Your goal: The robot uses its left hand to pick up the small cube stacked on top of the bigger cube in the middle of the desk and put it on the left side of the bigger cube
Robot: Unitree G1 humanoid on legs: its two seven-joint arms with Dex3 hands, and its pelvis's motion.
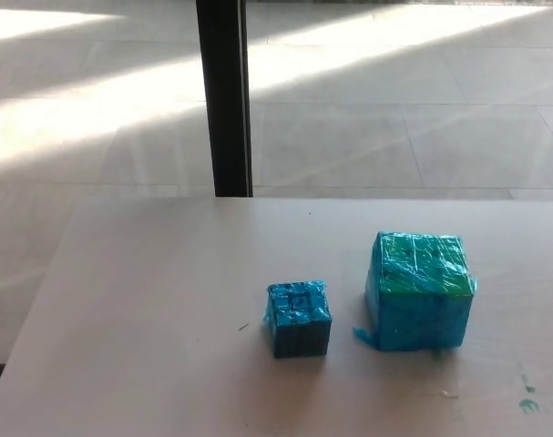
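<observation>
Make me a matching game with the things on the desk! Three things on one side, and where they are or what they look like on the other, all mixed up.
Things:
1. small cube
2. bigger cube
3. green paint marks

Descriptions:
A. has a green top, stands on the right
B. specks near the desk's right front corner
C. all blue, stands on the desk left of the other cube, not touching it

Pairs: 1-C, 2-A, 3-B
</observation>
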